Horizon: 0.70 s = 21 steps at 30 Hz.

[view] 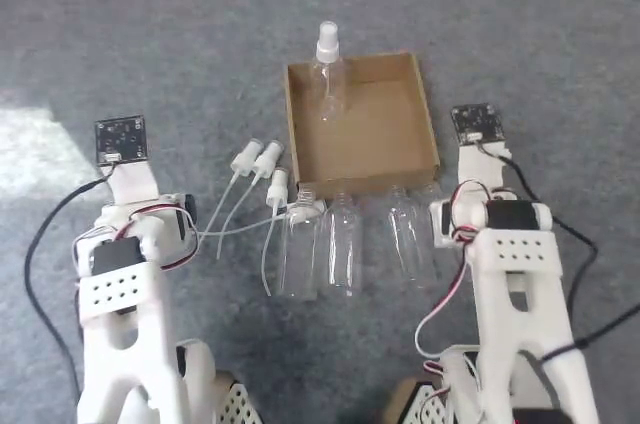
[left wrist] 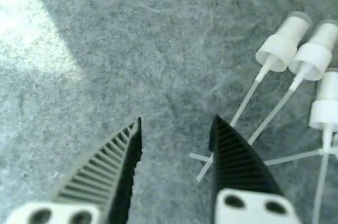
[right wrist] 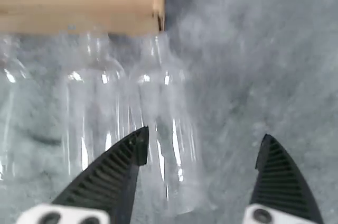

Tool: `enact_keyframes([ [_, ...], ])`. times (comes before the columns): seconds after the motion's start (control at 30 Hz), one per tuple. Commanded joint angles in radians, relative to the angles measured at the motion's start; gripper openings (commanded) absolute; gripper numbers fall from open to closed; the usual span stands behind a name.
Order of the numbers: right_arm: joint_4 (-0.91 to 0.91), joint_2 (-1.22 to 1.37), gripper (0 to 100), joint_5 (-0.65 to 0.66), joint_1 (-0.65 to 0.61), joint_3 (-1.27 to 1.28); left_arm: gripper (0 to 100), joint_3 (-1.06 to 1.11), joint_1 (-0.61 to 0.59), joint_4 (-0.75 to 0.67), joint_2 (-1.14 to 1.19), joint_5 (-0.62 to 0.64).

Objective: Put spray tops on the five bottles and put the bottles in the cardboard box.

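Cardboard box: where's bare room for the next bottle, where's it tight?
Bare: cardboard box floor between the capped bottle and the right wall. Crowded: outside the near wall, four bottles lying side by side, spray tops left of them.

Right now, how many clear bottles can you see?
5. Capped bottle in the cardboard box; four bottles side by side before it, one half under the right arm.

1 capped bottle (view: pixel 327 74) stands in the cardboard box (view: pixel 385 134); 4 bottles (view: pixel 343 244) lie outside.
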Motion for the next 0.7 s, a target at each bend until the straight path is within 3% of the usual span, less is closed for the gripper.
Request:
enact_keyframes([
  [0.0, -0.03, 0.101, 28.5, 0.012, -0.008, 0.006, 20, -0.004, 0.003, -0.021, -0.023, -0.003],
  [0.23, -0.104, 0.249, 25.6, 0.014, -0.007, 0.014, 20, 0.005, 0.003, -0.023, -0.025, -0.003],
  [0.4, -0.104, 0.265, 1.2, 0.014, 0.002, 0.014, 20, 0.005, 0.003, -0.023, -0.023, -0.003],
  [0.57, -0.096, 0.265, 1.5, 0.018, 0.142, 0.012, 20, 0.007, 0.003, -0.023, -0.023, -0.003],
  [0.67, -0.094, 0.265, 0.8, 0.141, 0.266, 0.011, 20, 0.007, 0.002, -0.023, -0.023, -0.005],
])
